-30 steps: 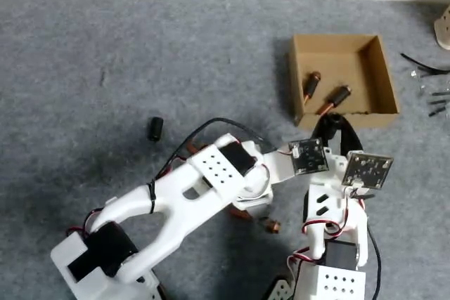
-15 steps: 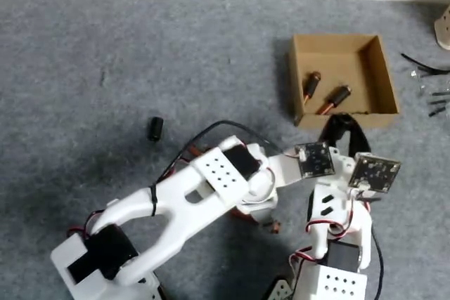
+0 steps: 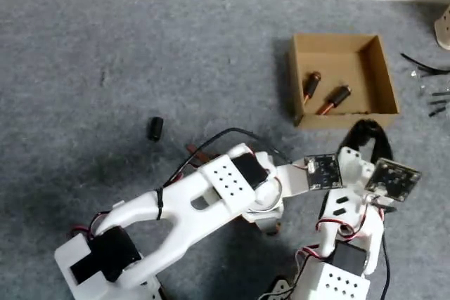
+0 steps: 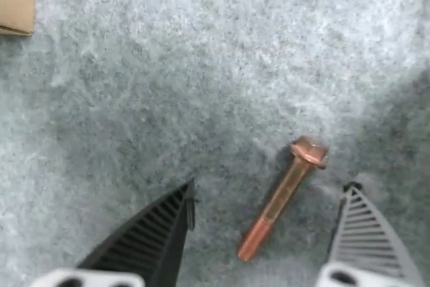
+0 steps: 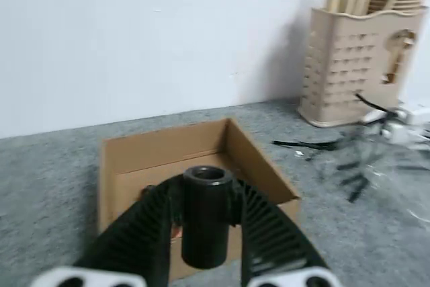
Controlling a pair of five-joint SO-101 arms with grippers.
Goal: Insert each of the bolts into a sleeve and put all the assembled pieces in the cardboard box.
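From where I stand, the job looks partly done. Two assembled pieces (image 3: 323, 93) lie side by side in the cardboard box (image 3: 294, 82), which sits toward the far right of the grey felt-covered table (image 3: 105, 47). The step in hand looks like the pickup of another bolt. The left gripper (image 4: 269, 189) hangs low over the felt near the table's front edge, in front of the box. Its jaws are spread wide and hold nothing. A copper flange bolt (image 4: 282, 201) lies flat between the two fingers, touching neither, and slants across the gap with its head nearer one finger. The right gripper (image 5: 203, 196) is farther back and to the right, near the box's front edge, closed on a black sleeve (image 5: 205, 223). It holds the sleeve upright with the open bore facing up, and the box is close behind. A spare sleeve (image 3: 155, 128) lies alone on the felt left of the middle, well apart from the box and both arms, so I would guess one more pairing remains after this one. To my eye, the next move is for the left arm to settle the last bit down and pinch the bolt on its shank. A slight wrist turn may be needed first, so the fingers meet the slanted shank squarely rather than roll it. Then the bolt has to be lifted, turned threaded end down and lined up carefully over the bore. The fit looks close.
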